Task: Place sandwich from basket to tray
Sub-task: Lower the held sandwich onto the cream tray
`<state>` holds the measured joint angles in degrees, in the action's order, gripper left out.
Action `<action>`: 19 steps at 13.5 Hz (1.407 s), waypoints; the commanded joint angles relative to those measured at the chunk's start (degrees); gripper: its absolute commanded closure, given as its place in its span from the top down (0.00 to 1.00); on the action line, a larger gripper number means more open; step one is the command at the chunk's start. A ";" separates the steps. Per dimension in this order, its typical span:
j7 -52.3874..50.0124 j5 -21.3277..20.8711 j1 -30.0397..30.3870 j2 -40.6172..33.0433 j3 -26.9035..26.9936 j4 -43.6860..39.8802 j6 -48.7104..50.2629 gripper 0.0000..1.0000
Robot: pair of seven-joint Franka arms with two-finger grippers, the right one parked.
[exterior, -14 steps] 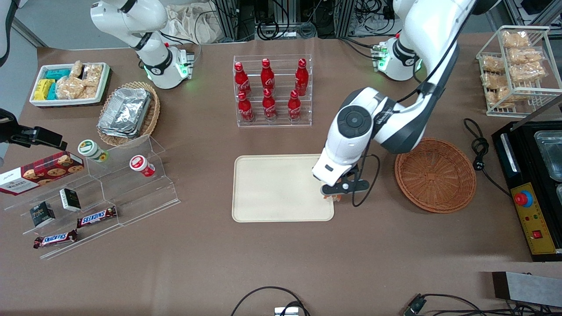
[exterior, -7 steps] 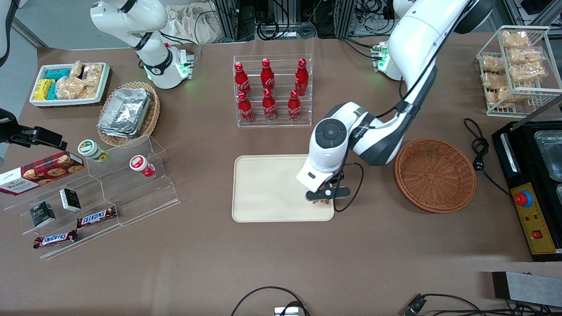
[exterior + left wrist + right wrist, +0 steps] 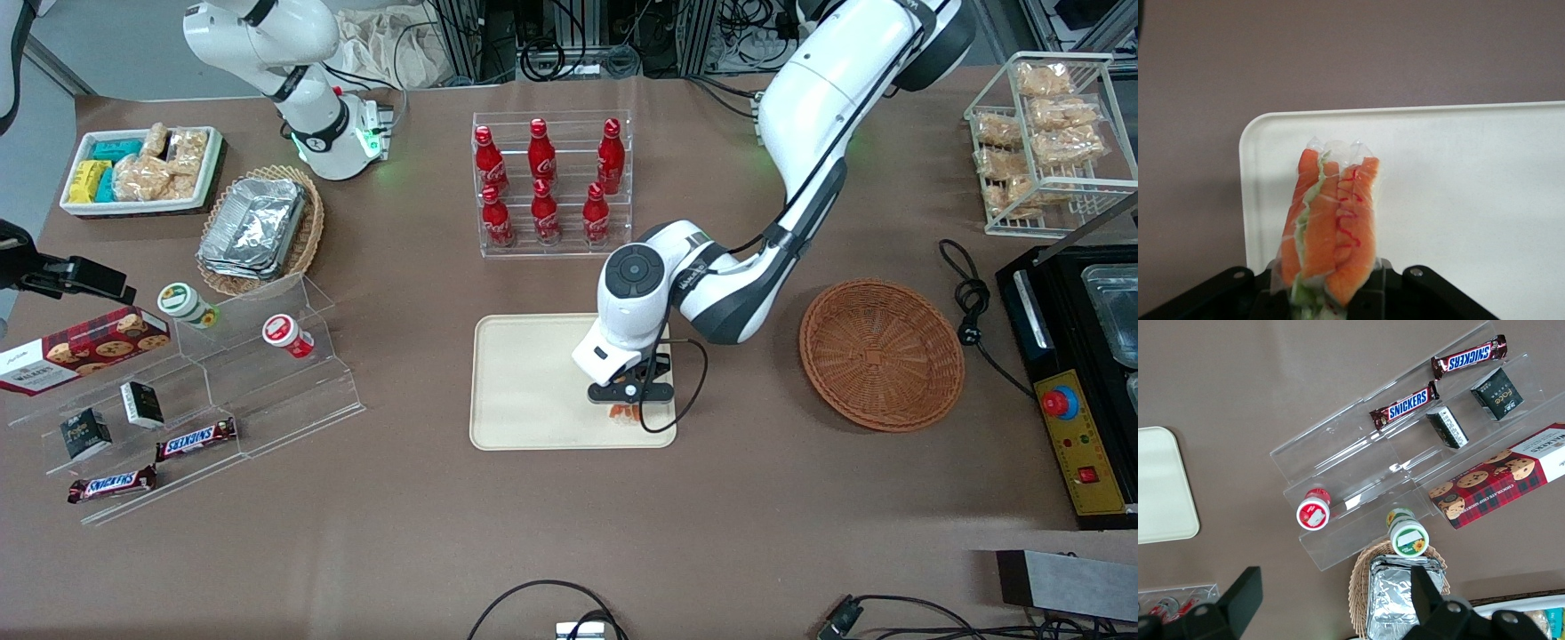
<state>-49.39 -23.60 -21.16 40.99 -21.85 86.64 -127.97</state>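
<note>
Pincer (image 3: 625,402): I am pinching the sandwich (image 3: 1329,227) between my fingers, holding it clear above the tray (image 3: 533,373), over the tray's corner nearest the front camera on the basket's side.

Sandwich: sitting directly in my grip, not off to any side. In the wrist view its long axis is running straight out from my fingers, pointing away from me; the orange-and-green cut edge is facing the camera and the wrap's sealed tip is leading. From the front only a sliver of orange is showing under my pincer.

Tray: lying flat on the surface (image 3: 569,516), directly below. I am judging that the coming move is a plain descent and release, perhaps after shifting further in from the rim.

Basket (image 3: 882,354): sitting well apart, toward my arm's end of the surface, holding nothing.
</note>
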 commanded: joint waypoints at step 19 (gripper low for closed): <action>-0.71 -4.18 -0.99 6.12 0.49 -2.79 -2.02 1.00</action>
<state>-49.35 -26.81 -21.46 46.23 -21.77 85.89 -130.07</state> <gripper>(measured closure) 0.009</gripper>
